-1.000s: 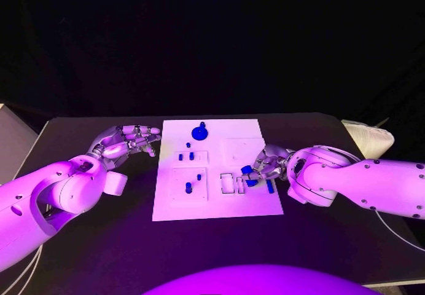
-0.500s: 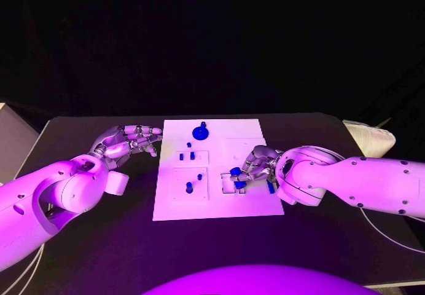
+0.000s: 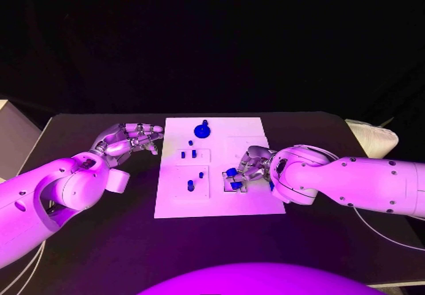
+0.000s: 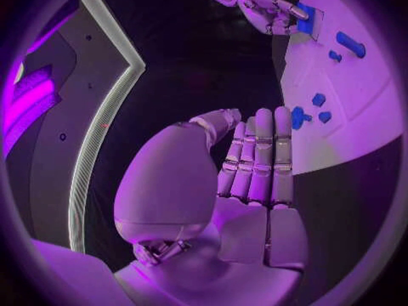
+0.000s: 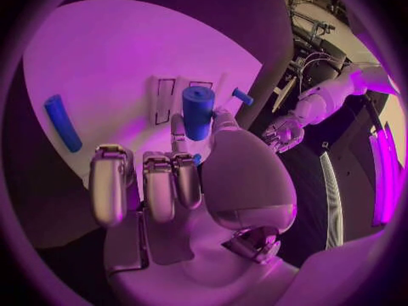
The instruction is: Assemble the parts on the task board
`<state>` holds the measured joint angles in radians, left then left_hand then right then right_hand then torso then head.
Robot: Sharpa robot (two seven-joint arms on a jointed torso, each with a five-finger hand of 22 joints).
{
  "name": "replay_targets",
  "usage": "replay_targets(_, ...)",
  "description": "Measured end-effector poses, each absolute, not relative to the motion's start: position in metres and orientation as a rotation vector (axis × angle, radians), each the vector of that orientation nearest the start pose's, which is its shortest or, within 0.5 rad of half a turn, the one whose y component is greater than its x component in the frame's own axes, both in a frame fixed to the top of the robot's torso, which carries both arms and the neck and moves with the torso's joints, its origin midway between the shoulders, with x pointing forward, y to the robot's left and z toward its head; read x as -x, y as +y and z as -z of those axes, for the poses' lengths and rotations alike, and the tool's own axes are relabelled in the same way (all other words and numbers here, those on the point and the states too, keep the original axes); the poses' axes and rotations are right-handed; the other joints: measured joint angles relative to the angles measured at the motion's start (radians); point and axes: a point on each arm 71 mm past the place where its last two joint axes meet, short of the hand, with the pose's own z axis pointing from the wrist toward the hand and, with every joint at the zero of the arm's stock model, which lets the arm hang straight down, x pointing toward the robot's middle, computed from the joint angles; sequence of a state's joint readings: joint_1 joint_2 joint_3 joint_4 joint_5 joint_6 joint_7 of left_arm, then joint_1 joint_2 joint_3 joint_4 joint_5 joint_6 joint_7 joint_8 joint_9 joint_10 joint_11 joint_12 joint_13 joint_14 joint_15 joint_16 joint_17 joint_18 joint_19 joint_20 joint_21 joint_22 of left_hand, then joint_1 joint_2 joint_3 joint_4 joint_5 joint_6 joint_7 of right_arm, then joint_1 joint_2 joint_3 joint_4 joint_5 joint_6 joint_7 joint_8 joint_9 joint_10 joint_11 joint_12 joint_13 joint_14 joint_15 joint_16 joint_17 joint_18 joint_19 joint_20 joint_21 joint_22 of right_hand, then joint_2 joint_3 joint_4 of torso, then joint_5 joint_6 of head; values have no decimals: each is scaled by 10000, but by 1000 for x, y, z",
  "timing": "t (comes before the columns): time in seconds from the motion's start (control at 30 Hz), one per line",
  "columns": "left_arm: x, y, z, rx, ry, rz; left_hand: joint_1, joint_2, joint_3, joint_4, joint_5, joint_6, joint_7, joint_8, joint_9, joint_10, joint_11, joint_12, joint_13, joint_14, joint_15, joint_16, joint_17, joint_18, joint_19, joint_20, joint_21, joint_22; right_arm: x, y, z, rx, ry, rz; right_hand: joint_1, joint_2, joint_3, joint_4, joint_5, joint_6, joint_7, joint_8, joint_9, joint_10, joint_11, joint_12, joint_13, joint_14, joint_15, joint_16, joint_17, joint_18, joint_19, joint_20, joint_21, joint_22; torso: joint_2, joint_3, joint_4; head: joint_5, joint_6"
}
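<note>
Right hand (image 3: 250, 167) over the right side of the white board (image 3: 218, 203), pinching a short blue cylinder (image 5: 198, 111) on its side between thumb and a fingertip, other fingers (image 5: 160, 183) curled loosely down beside it. Cylinder poised right above the pair of narrow rectangular slots (image 5: 165, 99) near the board's right edge; cannot tell whether touching the board. Left hand (image 3: 128, 141) off the board's left edge, above the black surface (image 3: 97, 246), grasping nothing, fingers (image 4: 258, 158) held straight and close together, thumb alongside, tips pointing toward the board.

Board lying flat in the middle of the surface, long side running away from the robot. Largest part, a round blue knob (image 3: 202, 130), standing near the far edge. Loose blue rod (image 5: 64, 122) lying flat on the board, apart from the slots, on the side away from the left hand. Small blue pegs (image 3: 188, 154) standing in the upper square recess left of centre, two more pegs (image 3: 194, 180) in the lower square recess just below. Thin blue pin (image 5: 241, 96) visible past the held cylinder in the right wrist view, toward the left hand.
</note>
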<state>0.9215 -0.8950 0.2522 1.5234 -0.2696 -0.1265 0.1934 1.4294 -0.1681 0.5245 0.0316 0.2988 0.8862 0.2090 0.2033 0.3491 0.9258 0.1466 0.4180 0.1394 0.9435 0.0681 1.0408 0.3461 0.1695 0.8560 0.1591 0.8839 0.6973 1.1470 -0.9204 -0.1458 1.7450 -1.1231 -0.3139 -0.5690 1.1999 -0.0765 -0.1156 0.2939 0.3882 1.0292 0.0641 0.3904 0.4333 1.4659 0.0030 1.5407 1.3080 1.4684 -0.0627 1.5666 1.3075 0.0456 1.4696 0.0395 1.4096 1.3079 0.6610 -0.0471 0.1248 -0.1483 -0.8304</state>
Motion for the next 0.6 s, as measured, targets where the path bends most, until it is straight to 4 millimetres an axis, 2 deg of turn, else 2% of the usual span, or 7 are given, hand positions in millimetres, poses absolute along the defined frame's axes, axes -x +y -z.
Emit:
replay_targets(0.3, -471, 232, 213, 10712, 16257, 15423, 0, 0, 0, 0, 0, 0, 0, -1, 1, 0, 0, 0, 0, 0, 0, 0, 0, 0, 0, 0, 0, -1, -418, -199, 252, -3448, 21092, -4427, -327, -63, -206, 15, -834, -18, 18, 47, 74, 0, 0, -113, -2, 0, 0, 0, 0, 0, 0, 0, -95, -1, -4, 3, -7, 22, -7)
replay_targets(0.43, -471, 232, 213, 10714, 16261, 15416, 0, 0, 27, -27, 0, 0, 0, -2, 1, 0, 0, 0, -15, 0, 0, 0, -12, -1, 0, 0, 0, 17, -419, -199, 252, -3381, 21074, -4392, -753, -250, -289, 42, -1421, -53, 53, 83, 93, 0, 0, -173, -2, 0, 0, 0, -1, 0, 0, 0, -133, -2, -10, 2, -6, 30, -21)
replay_targets(0.5, -470, 232, 213, 10715, 16263, 15410, 0, 0, 27, -27, 0, 0, 0, -3, 1, 0, 0, 0, -15, 0, 0, 0, -12, 0, 0, 0, 0, 16, -420, -199, 253, -3366, 21063, -4368, -972, -469, -289, 41, -1909, -53, 53, 117, 124, 0, 0, -173, -2, 0, 0, 0, -1, 0, -1, 1, -162, -2, -10, 1, -6, 36, -26)
replay_targets(0.6, -470, 232, 213, 10718, 16265, 15403, 0, 0, 27, -27, 0, 0, 0, -3, 1, 0, 0, 0, -15, 0, 0, 0, -12, 0, 0, 0, 0, 16, -420, -199, 253, -3353, 21055, -4342, -1348, -640, -289, 41, -2355, -83, 83, 118, 151, 0, 0, -211, -3, 0, 0, 0, -1, 0, -1, 1, -162, -2, -10, 2, -10, 42, -25)
